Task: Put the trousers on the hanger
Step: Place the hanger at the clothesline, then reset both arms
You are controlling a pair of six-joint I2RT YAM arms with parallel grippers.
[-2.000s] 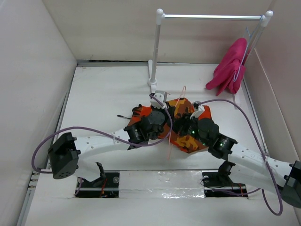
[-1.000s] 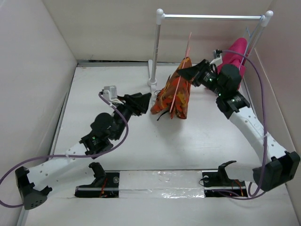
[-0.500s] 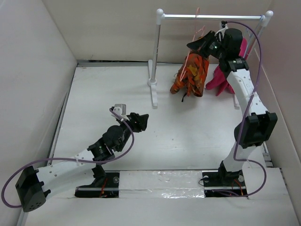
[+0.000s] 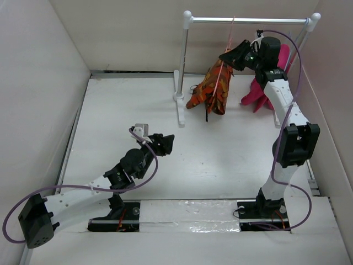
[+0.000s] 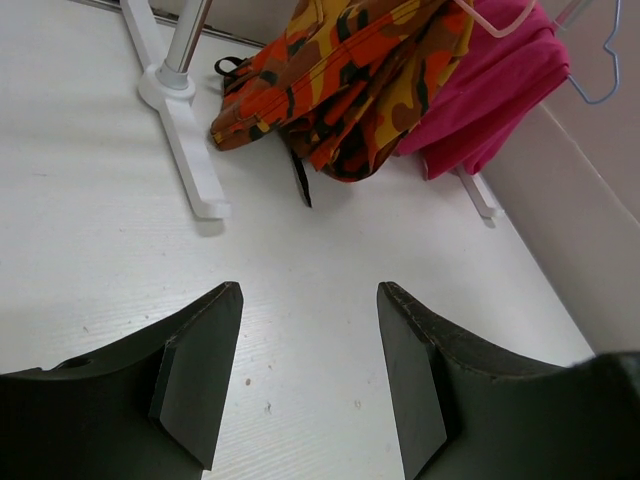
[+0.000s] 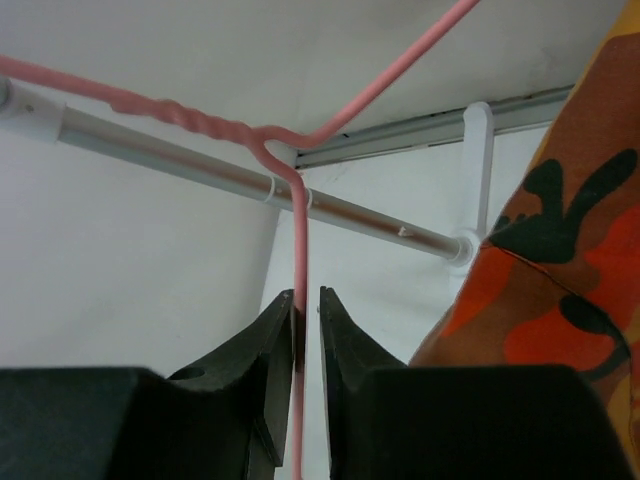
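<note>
Since the preceding frame the trousers (image 4: pixel 212 91) have swung left beneath the white rail (image 4: pixel 248 20). They are draped over the pink wire hanger (image 6: pixel 190 113), which appears hooked over it. Right gripper (image 6: pixel 305 293): jaws barely parted around the wire. Left gripper (image 5: pixel 310 292): spread, empty, well apart. Remaining, apparently: full release and withdrawal.

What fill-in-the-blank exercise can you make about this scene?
1. The hanger carrying the trousers hangs from the white ____.
2. The left gripper holds ____.
3. In the top view, the magenta garment hangs to the ____ of the trousers.
Missing words: rail; nothing; right.
</note>
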